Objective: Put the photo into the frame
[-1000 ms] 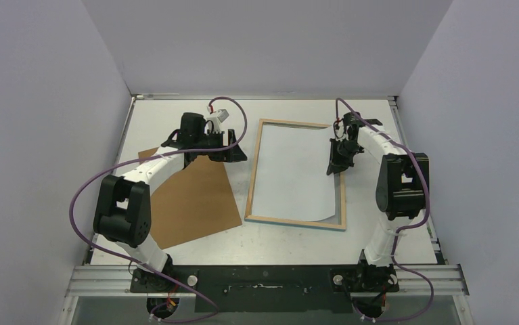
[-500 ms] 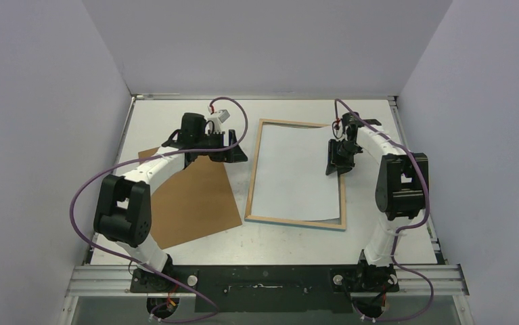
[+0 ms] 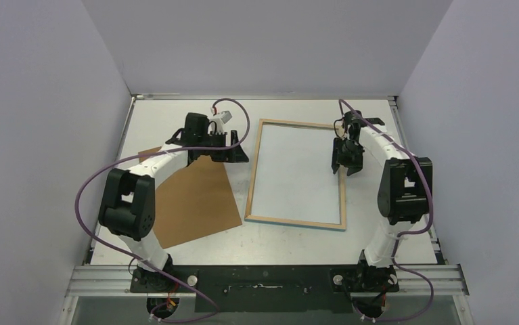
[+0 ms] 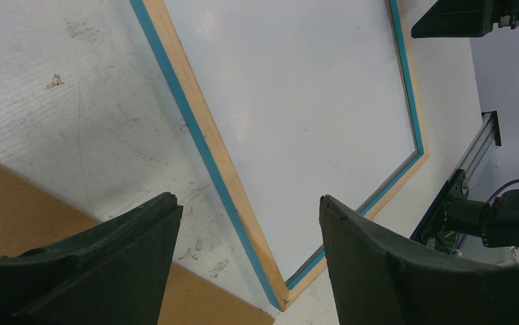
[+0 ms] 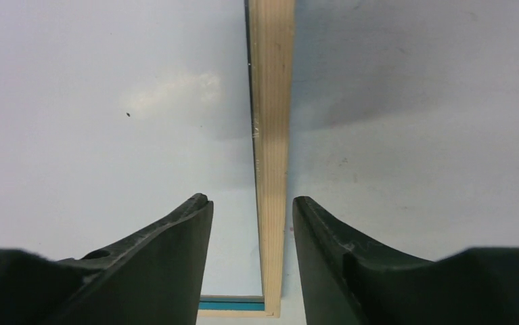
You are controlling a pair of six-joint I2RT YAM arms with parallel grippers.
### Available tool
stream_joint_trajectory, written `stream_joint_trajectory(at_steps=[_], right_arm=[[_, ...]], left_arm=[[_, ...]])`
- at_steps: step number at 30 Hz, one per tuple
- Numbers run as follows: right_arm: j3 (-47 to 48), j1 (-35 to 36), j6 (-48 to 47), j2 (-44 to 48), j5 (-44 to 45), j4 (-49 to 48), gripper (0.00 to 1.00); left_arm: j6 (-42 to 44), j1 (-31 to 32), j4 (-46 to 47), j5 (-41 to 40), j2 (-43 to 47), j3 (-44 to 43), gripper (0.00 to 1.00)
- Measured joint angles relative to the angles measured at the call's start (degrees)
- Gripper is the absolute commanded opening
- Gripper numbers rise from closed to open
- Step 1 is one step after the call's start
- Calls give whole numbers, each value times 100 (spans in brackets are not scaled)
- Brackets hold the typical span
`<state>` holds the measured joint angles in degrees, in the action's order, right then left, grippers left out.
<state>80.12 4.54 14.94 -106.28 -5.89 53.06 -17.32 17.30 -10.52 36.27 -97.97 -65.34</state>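
The frame (image 3: 252, 177) lies flat at mid-table, wood-coloured back up, with a turquoise strip along its rails (image 4: 202, 142). The photo (image 3: 297, 172) rests flat inside it, only a plain white side showing (image 4: 290, 101) (image 5: 107, 101). My right gripper (image 3: 346, 164) hovers over the frame's right rail (image 5: 271, 101), open (image 5: 252, 200), its fingers either side of the rail and holding nothing. My left gripper (image 3: 236, 153) stands open (image 4: 247, 198) just left of the frame's left rail, beside the rail's middle, and is empty.
A brown backing board (image 3: 192, 200) lies on the table left of the frame, partly under my left arm; its corner (image 4: 13, 203) shows beneath the left finger. Grey walls enclose the table on three sides. A metal rail (image 3: 263, 274) runs along the near edge.
My right gripper has opened and let go of the photo's raised right edge, which has dropped flat into the frame. The right gripper shifted slightly right. The left arm barely moved.
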Motion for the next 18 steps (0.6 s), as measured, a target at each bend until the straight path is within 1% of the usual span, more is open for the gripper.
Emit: stream_joint_trajectory(at_steps=[3, 6, 10, 12, 18], right_arm=[[0, -11, 140, 199, 326, -9, 59], [0, -46, 306, 350, 560, -83, 64], [-144, -125, 496, 365, 590, -313, 71], [-323, -153, 603, 363, 525, -433, 73], [-549, -201, 868, 278, 223, -745, 76]], left_arm=[[-2, 20, -98, -31, -146, -179, 73], [-15, 42, -221, -50, -361, -398, 73], [-85, 96, -341, -103, -708, -721, 73], [-144, 142, -367, -140, -868, -837, 72], [-317, 391, -612, -219, -1471, -1322, 70]])
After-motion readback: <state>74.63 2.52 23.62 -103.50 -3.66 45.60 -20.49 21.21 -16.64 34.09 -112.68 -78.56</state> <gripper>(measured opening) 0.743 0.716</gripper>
